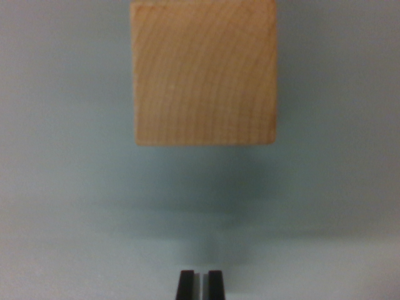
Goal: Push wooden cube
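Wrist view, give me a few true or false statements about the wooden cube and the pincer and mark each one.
1. The light tan wooden cube sits at the top of the wrist view, cut off by the upper edge. True.
2. The black pincer is touching the cube. False: a stretch of bare pale grey-blue surface lies between them.
3. The pincer's fingertips stand close together with only a thin gap. True.
4. The pincer holds a small object. False: nothing shows between its tips.
5. The cube lies far toward the wrist view's left of the pincer. False: it is roughly in line above it.
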